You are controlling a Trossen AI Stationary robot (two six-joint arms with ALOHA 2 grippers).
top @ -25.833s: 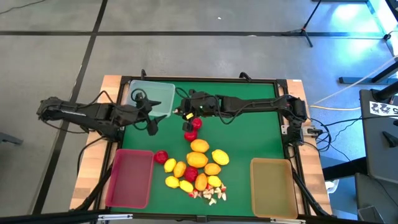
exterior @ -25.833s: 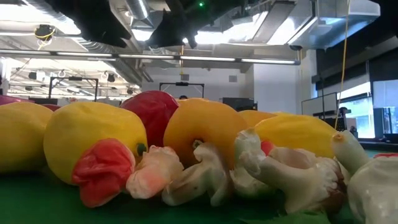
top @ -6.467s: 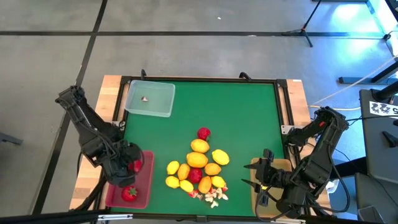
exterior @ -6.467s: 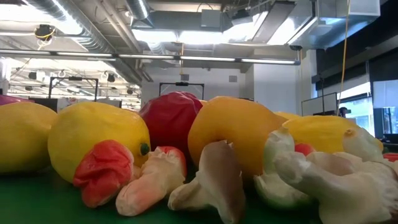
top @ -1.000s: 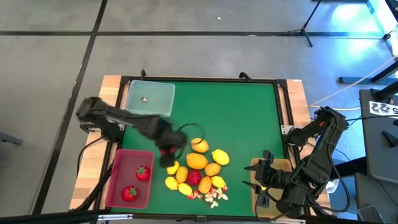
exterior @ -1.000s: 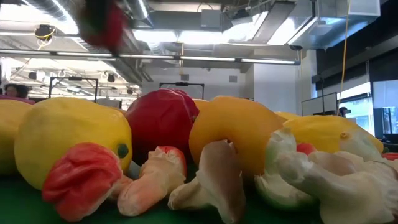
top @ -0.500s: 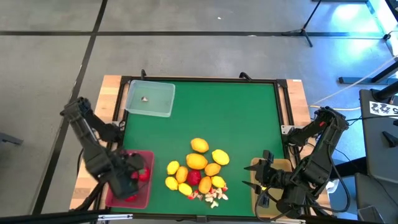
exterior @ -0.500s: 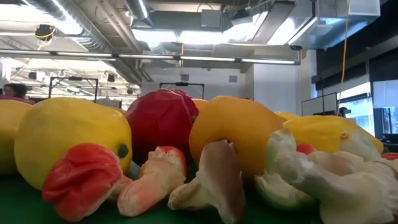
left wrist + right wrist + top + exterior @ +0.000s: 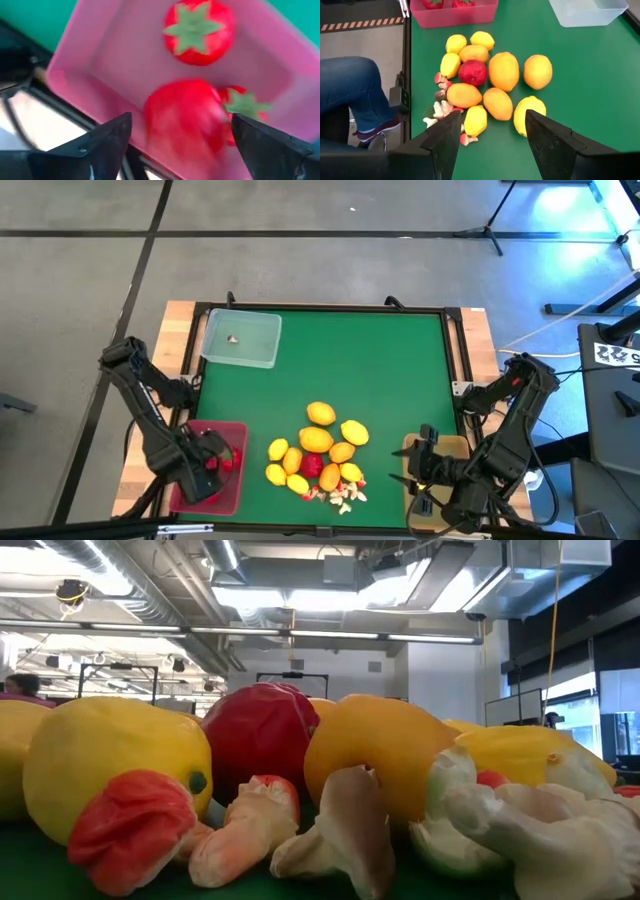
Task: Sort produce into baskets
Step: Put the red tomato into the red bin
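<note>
- The left gripper (image 9: 205, 465) hangs over the red basket (image 9: 232, 490), fingers (image 9: 107, 142) apart. A tomato (image 9: 184, 117) sits blurred between them, so it looks to be dropping free; I cannot tell whether it touches either finger.
- Two more tomatoes (image 9: 199, 31) lie in that basket.
- To do the drop well: keep the fingers wide, hold above the basket's middle, and lift straight up so nothing catches the rim or knocks the tomatoes out.
- The right gripper (image 9: 420, 475) waits over the tan basket (image 9: 412, 446), fingers apart and holding nothing.
- The rest of the produce sits in a tight pile (image 9: 318, 455) mid-surface: lemons (image 9: 504, 71), one round red fruit (image 9: 472, 73) wedged among them, tiny white-and-red bits (image 9: 440, 107) at the near edge.
- That wedged red fruit is the likely next pick; the lemons touching it crowd the fingers.
- The clear basket (image 9: 240, 338) stands well apart at the far corner, one small bit inside.
- A person's leg (image 9: 350, 95) shows beside the surface.
</note>
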